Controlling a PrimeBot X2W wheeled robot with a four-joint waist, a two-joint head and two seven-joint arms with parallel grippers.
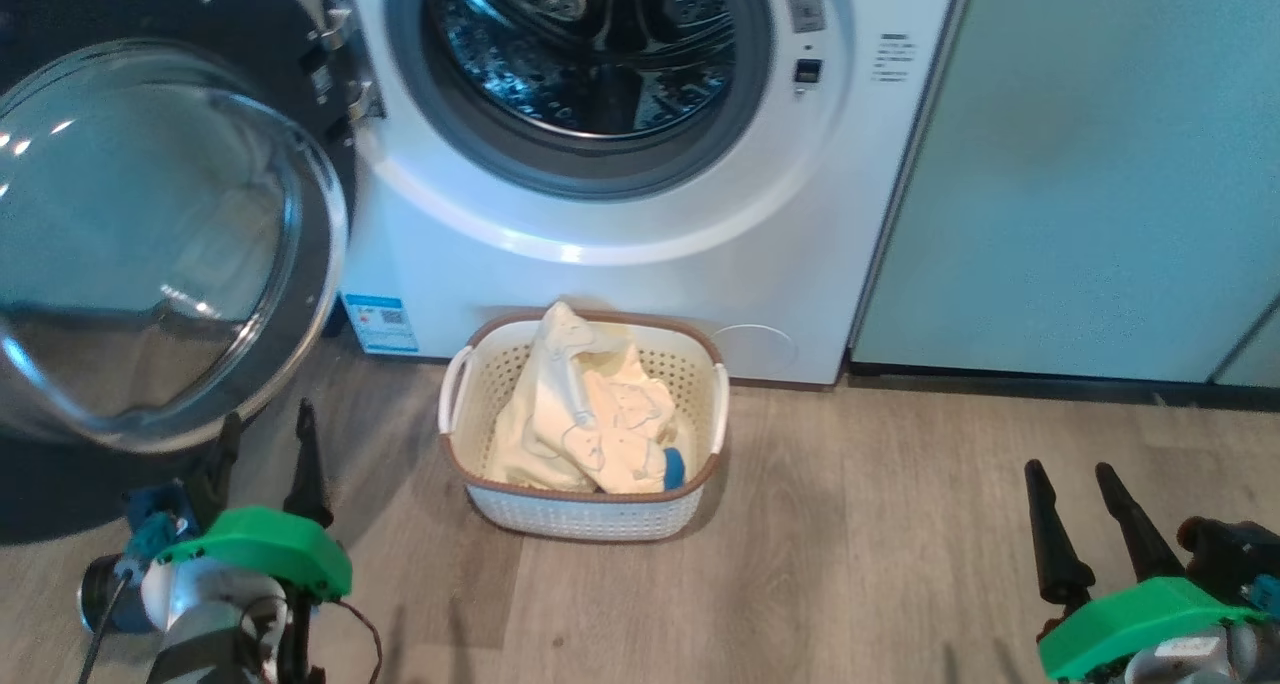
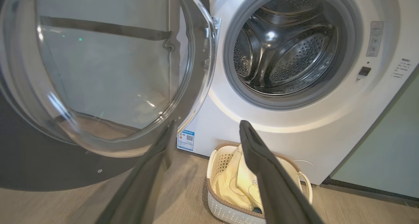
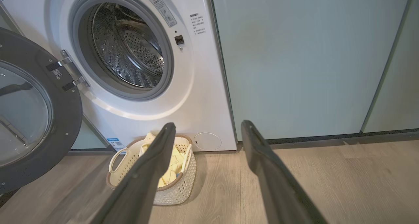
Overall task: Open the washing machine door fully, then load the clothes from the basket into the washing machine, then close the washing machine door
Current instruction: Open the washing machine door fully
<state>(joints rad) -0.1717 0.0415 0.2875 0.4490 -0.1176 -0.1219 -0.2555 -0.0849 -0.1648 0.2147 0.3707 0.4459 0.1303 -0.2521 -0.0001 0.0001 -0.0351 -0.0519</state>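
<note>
Head view, washing machine door (image 1: pixel 150 244): you see it swung wide open at the left, with the glass porthole toward the camera.
Head view, washing machine (image 1: pixel 620 284): white front, with the steel drum (image 1: pixel 590 54) exposed.
Head view, basket (image 1: pixel 590 519): on the wooden floor (image 1: pixel 880 564), just before the machine and below the opening.
Head view, clothes (image 1: pixel 590 414): cream pieces heaped inside the basket, with a blue piece (image 1: pixel 672 461) at its near right corner.
Head view, left gripper (image 1: pixel 268 416): low at the left, near the door's lower rim. Jaws spread, nothing between them.
Head view, right gripper (image 1: pixel 1070 467): low at the right over the floor, well apart from the basket. Jaws spread, holding nothing.
Left wrist view, jaws: spread. One finger (image 2: pixel 268 171) crosses in front of the basket and the other ends before the door's rim. Whether it touches the rim, you cannot tell.
Right wrist view, jaws: spread. The basket with the clothes lies behind one finger, and a pale green cabinet panel (image 3: pixel 294 53) stands beside the machine.
</note>
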